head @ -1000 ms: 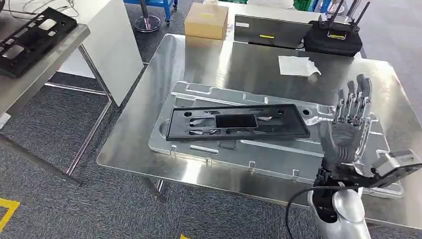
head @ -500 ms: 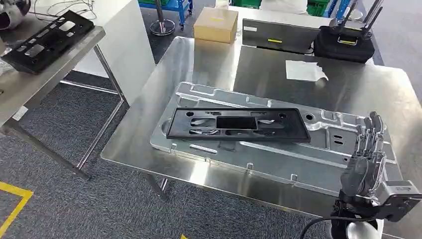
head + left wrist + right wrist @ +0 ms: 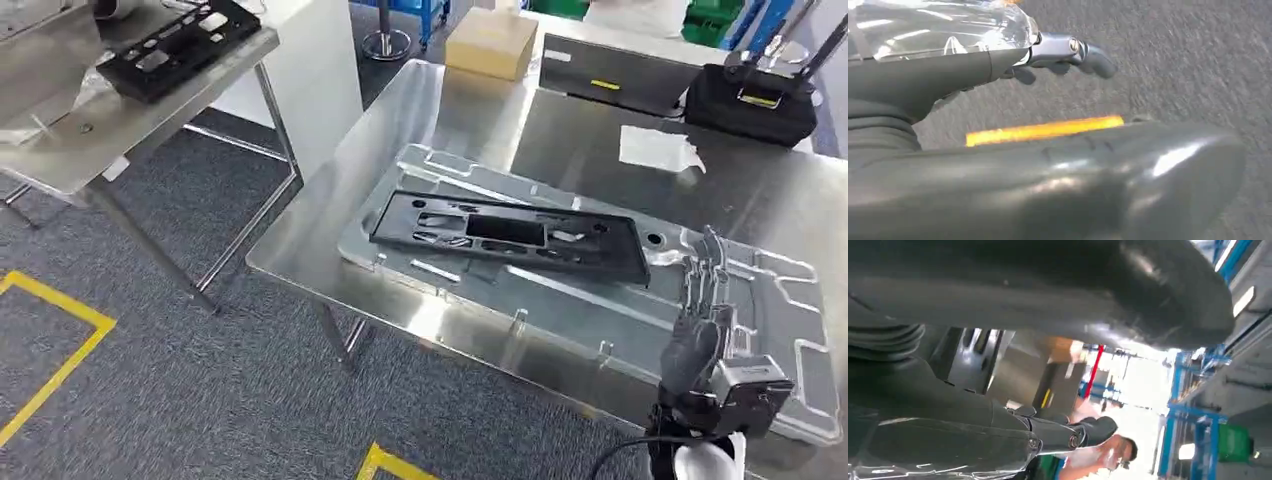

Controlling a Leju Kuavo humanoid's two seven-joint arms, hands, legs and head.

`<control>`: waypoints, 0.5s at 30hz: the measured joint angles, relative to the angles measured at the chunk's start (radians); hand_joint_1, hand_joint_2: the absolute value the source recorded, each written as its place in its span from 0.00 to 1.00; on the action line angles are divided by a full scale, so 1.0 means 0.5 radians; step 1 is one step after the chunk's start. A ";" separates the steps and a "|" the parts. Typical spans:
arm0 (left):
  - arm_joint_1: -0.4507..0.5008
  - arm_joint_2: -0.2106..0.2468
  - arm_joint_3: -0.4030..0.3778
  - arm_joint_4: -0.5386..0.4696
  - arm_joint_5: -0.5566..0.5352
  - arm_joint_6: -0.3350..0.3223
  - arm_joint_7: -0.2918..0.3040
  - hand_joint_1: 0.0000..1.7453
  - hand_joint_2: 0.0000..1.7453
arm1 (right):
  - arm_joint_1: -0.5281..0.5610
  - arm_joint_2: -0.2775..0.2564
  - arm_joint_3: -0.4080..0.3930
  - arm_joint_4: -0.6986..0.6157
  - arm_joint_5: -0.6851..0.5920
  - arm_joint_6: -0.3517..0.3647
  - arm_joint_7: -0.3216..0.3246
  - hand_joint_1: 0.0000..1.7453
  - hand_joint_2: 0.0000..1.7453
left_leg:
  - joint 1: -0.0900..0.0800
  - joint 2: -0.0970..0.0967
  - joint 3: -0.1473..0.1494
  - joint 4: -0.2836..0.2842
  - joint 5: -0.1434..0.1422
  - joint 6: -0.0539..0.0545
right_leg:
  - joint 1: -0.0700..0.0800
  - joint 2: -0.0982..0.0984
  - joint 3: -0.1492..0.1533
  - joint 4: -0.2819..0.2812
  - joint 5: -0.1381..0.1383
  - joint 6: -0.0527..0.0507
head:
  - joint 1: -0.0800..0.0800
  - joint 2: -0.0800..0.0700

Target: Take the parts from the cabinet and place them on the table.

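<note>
A long black plastic part (image 3: 510, 235) lies flat on a silver moulded metal panel (image 3: 600, 320) on the steel table (image 3: 450, 110). A second black part (image 3: 180, 45) of the same kind rests on the steel side table (image 3: 100, 130) at the far left. My right hand (image 3: 700, 320) stands at the table's near right edge with its fingers straight and apart, holding nothing, a short way right of the first part. In the right wrist view my right hand (image 3: 998, 290) shows fairly clearly near the bottom. My left hand (image 3: 998, 165) hangs over the grey carpet, fingers loose, holding nothing.
At the table's far edge stand a cardboard box (image 3: 492, 42), a grey laptop-like panel (image 3: 610, 72), a black case (image 3: 750, 100) and a white sheet (image 3: 658, 148). Yellow tape (image 3: 55, 350) marks the carpet. A person (image 3: 1098, 455) stands in the background of the right wrist view.
The camera has swung left, so both tables have slid right in the picture. My right hand has dropped lower and nearer the table's front edge, still holding nothing.
</note>
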 joint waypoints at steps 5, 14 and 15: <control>0.040 -0.020 0.000 -0.034 -0.008 0.005 -0.005 0.00 0.00 | -0.036 0.002 0.000 0.073 -0.001 0.005 0.005 0.00 0.00 | 0.025 -0.106 -0.110 -0.053 0.155 0.039 | -0.020 0.228 -0.106 0.386 -0.399 0.064 | 0.001 0.000; 0.050 0.023 -0.185 -0.135 -0.074 -0.700 -0.382 0.00 0.00 | -0.079 0.005 0.001 0.135 0.000 0.003 -0.023 0.00 0.00 | 0.045 -0.282 -0.348 0.043 0.310 -0.049 | -0.032 0.363 0.287 -0.052 -0.270 0.043 | -0.001 0.000; 0.062 0.060 -0.358 -0.153 -0.027 -1.006 -0.426 0.00 0.00 | -0.073 0.005 0.003 0.135 -0.001 -0.010 -0.030 0.00 0.00 | 0.051 -0.302 -0.356 0.032 0.335 -0.066 | -0.017 0.347 0.278 -0.040 -0.263 0.025 | -0.002 0.000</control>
